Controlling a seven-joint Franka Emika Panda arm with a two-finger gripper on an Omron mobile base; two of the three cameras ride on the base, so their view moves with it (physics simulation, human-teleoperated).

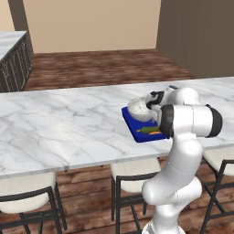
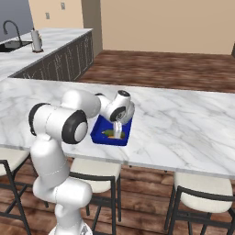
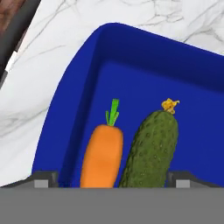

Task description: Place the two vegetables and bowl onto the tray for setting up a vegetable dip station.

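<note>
Carrot (image 3: 102, 154) and cucumber (image 3: 152, 149) lie side by side inside the deep-blue tray (image 3: 78, 92), a narrow gap between them, the orange one at nine o'clock of the dark green one in the hand view, both with stem ends pointing to twelve o'clock. There's the green tuft on the carrot, a small yellow nub on the cucumber's tip. The pincer (image 3: 112, 181) hangs right over them, its two finger tips spread wide, one outside each vegetable, gripping nothing. From the left base view, the speckled bowl (image 1: 138, 109) sits on the far half of the tray (image 1: 137, 130), with the vegetables on the near half, at about five o'clock of the bowl. The tray rests on the white marble tabletop (image 1: 59, 123), close to its near edge. White-cushioned stools (image 1: 130, 176) stand tucked beneath that edge. In the right base view, a second counter with a sink (image 2: 13, 44) and faucet runs off at ten o'clock.
</note>
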